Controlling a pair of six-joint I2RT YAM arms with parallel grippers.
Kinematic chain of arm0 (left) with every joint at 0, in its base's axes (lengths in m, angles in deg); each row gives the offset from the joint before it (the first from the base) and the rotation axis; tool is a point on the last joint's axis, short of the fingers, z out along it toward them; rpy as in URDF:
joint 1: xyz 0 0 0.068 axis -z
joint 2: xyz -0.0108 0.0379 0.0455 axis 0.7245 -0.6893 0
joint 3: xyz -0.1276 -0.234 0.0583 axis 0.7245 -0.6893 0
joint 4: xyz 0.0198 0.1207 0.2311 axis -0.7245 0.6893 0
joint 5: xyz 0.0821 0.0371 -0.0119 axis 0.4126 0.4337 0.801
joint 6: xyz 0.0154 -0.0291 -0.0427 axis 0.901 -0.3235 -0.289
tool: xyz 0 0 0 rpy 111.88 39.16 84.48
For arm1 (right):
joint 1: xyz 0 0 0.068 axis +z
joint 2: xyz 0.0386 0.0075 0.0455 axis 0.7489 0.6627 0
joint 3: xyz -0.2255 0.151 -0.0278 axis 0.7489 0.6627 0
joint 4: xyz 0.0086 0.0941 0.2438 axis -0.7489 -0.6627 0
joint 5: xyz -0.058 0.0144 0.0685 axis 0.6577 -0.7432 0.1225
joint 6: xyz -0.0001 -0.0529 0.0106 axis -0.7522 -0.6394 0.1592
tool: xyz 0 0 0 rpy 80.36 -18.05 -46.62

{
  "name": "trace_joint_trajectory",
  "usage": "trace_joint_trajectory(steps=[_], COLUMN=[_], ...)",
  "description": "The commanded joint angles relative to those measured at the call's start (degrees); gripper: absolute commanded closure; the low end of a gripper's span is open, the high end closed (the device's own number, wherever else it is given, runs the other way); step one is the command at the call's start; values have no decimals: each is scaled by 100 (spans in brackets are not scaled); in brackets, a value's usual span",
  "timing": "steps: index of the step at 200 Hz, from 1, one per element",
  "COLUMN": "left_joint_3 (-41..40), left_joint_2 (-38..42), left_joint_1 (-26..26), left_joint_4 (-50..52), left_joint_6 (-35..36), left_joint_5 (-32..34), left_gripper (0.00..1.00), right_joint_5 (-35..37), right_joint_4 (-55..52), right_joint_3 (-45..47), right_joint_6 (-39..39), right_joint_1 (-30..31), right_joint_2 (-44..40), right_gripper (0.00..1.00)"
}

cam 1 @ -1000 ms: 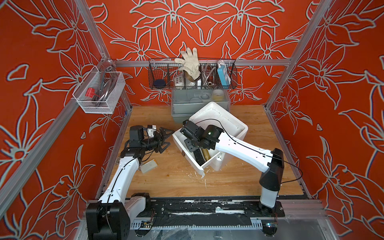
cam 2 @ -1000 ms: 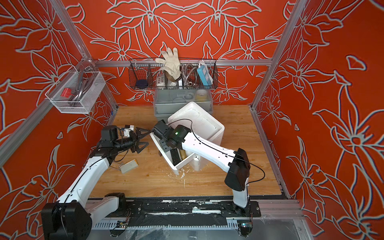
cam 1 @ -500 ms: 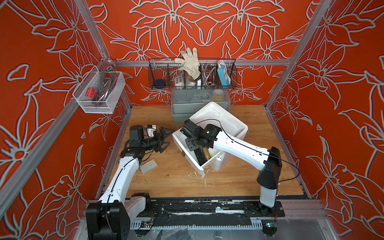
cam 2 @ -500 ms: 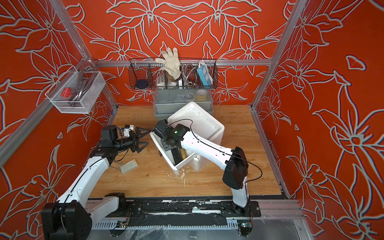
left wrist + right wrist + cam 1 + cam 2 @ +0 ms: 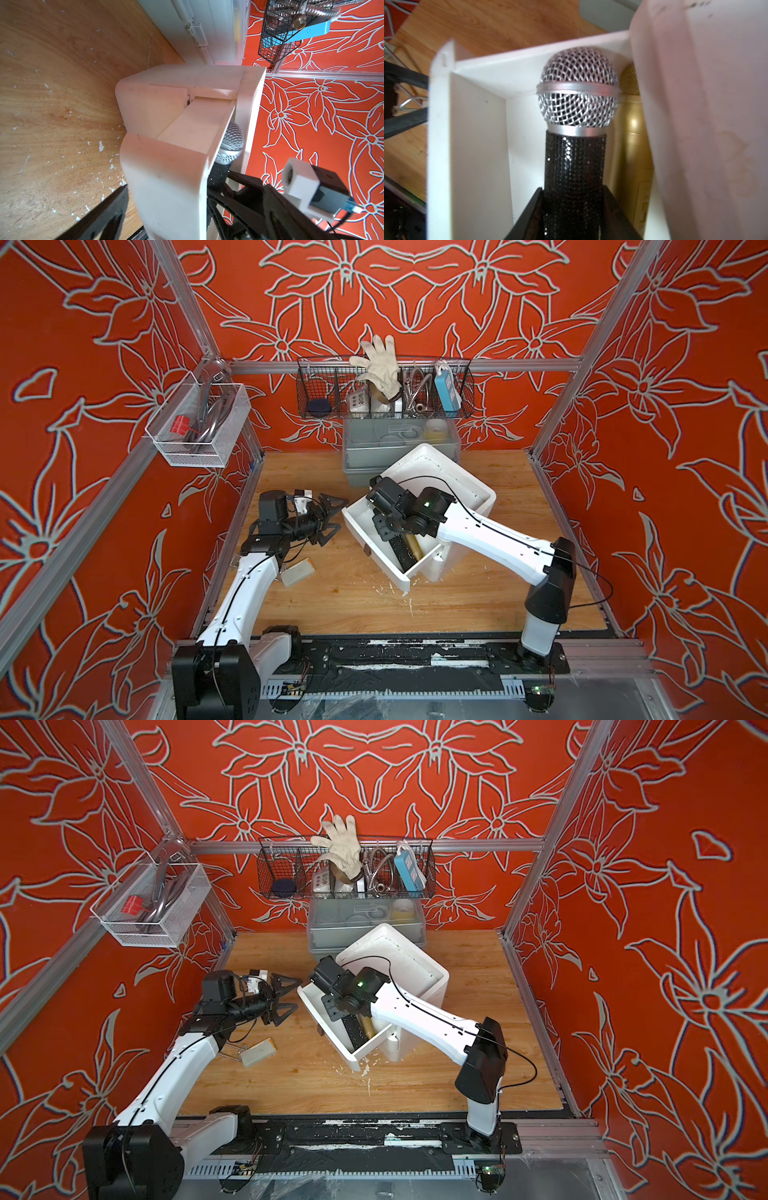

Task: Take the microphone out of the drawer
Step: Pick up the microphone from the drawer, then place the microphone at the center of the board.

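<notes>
While black sequined microphone (image 5: pixel 574 162) lies in open white plastic drawer (image 5: pixel 477 135) beside gold microphone (image 5: pixel 631 133), my right end effector (image 5: pixel 572 190) clenches its handle, ready for lift-out; left end effector (image 5: pixel 334 515) released, beside drawer.

The left arm (image 5: pixel 245 589) and the right arm (image 5: pixel 490 537) share smooth white shells and black joints (image 5: pixel 548 593). A thin black cable (image 5: pixel 419 477) runs along each. A green light (image 5: pixel 424 503) glows at the right wrist, and the left gripper (image 5: pixel 337 514) has black fingers (image 5: pixel 330 502) — triangular, with cut-out centres.
</notes>
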Motion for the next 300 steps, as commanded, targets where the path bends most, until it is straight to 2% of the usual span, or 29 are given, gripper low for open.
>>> trace_joint_trajectory(steps=[1,43,93,154,211,239,273,300], left_joint_3=[97,138,314,412,781,838,796,847], left_joint_2=[-30,-47,-58,16,99,127,118,85], left_joint_1=[-26,-26,-26,-27,-13,-1,31,53], left_joint_4=[-86,-26,416,667,1391,1512,1484,1483], left_joint_6=[21,54,372,489,1036,1122,1096,1111], left_joint_5=[-110,-119,-74,-57,-22,-30,-53,-92], left_gripper=[0,0,0,0,0,0,0,0], right_joint_5=[10,30,79,23,30,294,1009,1038], right_joint_4=[190,307,434,551,432,227,-69,-101], right_joint_3=[27,-8,-275,-812,-836,-749,-493,30], right_joint_6=[-279,-395,-613,-906,-1114,-1285,-1531,-1480], right_joint_1=[44,39,0,-372,-1109,-1581,-2152,-2888], right_joint_2=[-316,-502,-742,-943,-1488,-1822,-2221,-2639], right_gripper=[87,87,94,96,99,100,100,100])
